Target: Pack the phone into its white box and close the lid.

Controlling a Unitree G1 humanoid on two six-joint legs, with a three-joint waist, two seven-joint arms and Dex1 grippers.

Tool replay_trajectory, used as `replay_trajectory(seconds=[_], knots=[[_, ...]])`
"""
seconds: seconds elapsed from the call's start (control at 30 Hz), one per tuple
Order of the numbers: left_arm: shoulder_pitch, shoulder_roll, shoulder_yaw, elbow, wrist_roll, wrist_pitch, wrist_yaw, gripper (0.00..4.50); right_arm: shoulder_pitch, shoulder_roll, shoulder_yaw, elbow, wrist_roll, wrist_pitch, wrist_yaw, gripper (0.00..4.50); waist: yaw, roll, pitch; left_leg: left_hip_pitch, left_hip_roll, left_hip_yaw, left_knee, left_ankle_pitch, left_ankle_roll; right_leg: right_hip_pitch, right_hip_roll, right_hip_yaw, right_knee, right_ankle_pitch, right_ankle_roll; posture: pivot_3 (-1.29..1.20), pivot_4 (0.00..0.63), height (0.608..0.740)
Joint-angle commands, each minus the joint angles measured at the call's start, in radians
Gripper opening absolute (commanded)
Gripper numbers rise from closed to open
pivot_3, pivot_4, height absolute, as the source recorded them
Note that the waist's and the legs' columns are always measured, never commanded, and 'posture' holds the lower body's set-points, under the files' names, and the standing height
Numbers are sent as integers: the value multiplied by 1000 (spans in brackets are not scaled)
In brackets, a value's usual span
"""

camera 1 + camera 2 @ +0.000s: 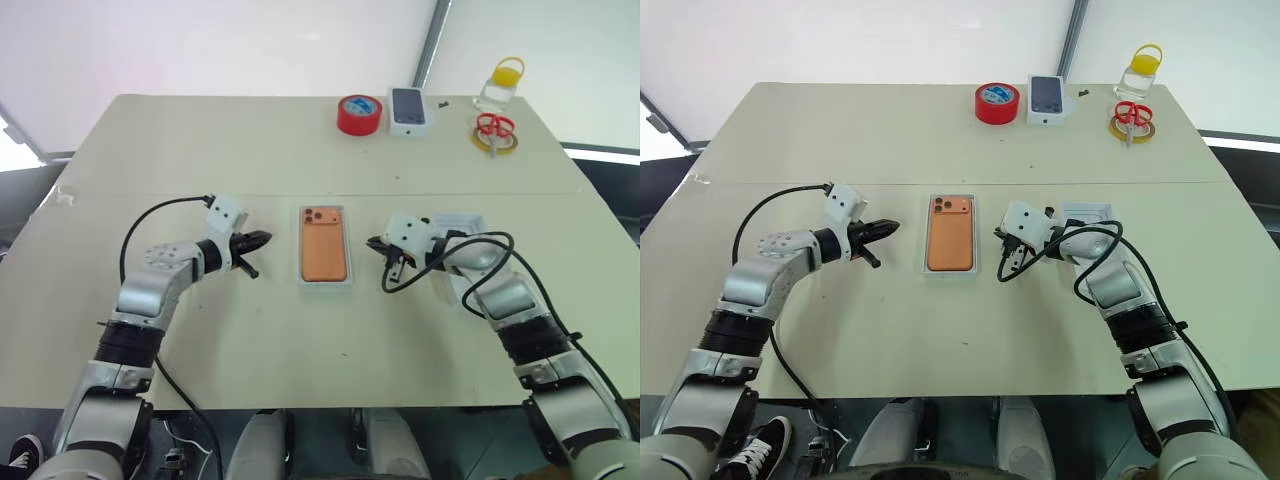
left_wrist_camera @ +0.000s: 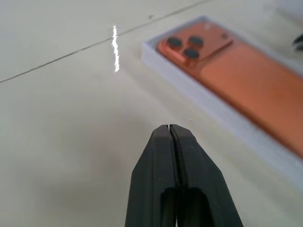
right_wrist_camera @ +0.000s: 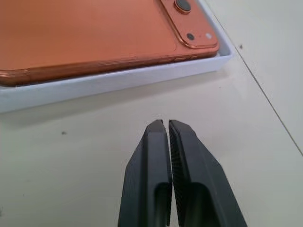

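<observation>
The orange phone [image 1: 324,245] lies flat, camera block at the far end, inside the shallow white box [image 1: 326,286] at the table's middle. My left gripper [image 1: 262,240] is shut and empty, a short way left of the box, pointing at it. The left wrist view has its closed fingertips [image 2: 169,128] short of the box wall [image 2: 189,90]. My right gripper [image 1: 372,243] is shut and empty just right of the box, apart from its wall [image 3: 94,85]. A shallow white cardboard piece, the lid [image 1: 1087,212] by its look, lies behind my right wrist, partly hidden.
At the table's far edge stand a red tape roll [image 1: 359,114], a small white box with a dark phone picture [image 1: 411,110], red scissors on a yellow tape ring [image 1: 495,130] and a clear bottle with a yellow cap [image 1: 500,88].
</observation>
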Motion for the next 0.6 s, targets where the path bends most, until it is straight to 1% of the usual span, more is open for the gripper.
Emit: replay_trajectory(seconds=[0.03, 0.1, 0.17, 0.27, 0.4, 0.47, 0.6], knots=[[-13, 2, -63, 10, 77, -100, -56, 0, -23, 14, 15, -2, -24, -29, -8, 57, 0, 0, 0, 0, 0, 0, 0, 0, 0, 0, 0, 0, 0, 0, 0, 0, 150, 740], [-27, -35, -96, 38, 114, -129, -44, 0, -23, 25, 22, 7, -39, -42, -25, 57, 1, 0, 0, 0, 0, 0, 0, -1, 1, 0, 0, 0, 0, 0, 0, 0, 150, 740], [-43, -81, -123, 40, 122, -111, -55, 0, -19, 29, 33, 7, -49, -49, -26, 57, 11, 0, 0, 0, 0, 0, 1, -1, 1, 1, 0, 0, 0, 0, 0, 0, 150, 740], [-55, -145, -175, 31, 118, -82, -113, 0, -1, 24, 30, -16, -37, -44, -7, 57, 18, 0, 0, 0, -1, 0, 2, -1, 2, 1, 0, 0, 1, 0, 1, 0, 150, 740], [-86, -250, -215, 24, 100, -54, -155, 0, 34, -11, 9, -64, -23, -11, 22, 57, 26, 1, 0, 0, -1, 0, 3, -1, 2, 2, 0, -1, 0, 0, 1, 0, 150, 740], [-110, -306, -231, 53, 117, -62, -155, 0, 65, -36, 2, -94, -20, 11, 44, 57, 35, 1, 0, 0, -1, 0, 4, -2, 4, 3, -1, -1, 0, 0, 1, 0, 150, 740], [-147, -380, -250, 117, 154, -92, -158, 0, 132, -82, -29, -183, 3, 55, 80, 57, 48, 1, -1, 0, -2, 0, 5, -2, 5, 4, -1, -1, 0, 0, 1, 0, 150, 740]])
